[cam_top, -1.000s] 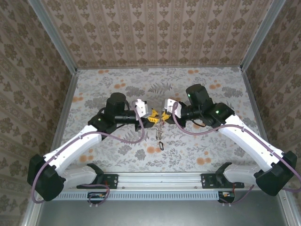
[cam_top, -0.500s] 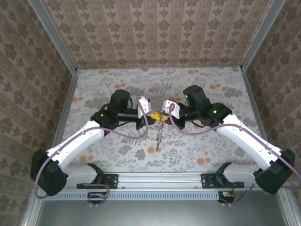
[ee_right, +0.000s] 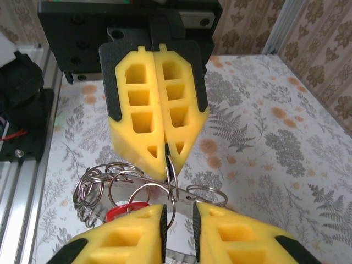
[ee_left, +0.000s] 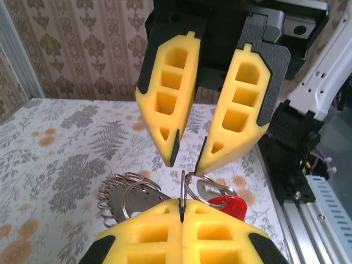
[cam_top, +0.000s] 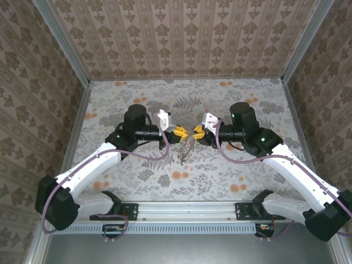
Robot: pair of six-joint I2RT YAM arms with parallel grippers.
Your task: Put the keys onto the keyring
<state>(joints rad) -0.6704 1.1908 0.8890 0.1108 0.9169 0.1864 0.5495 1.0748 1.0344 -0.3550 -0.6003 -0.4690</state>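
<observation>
Lab robot cell, not a home, despite the decor. Damask-print panels box in three sides, framed by bare aluminium posts. A floral sheet covers the tabletop. Left arm and right arm are bolted to an extruded rail, with purple cables running loose.

Opposite, the left gripper pinches the keyring. The right gripper has parted fingers flanking it, perhaps touching.
</observation>
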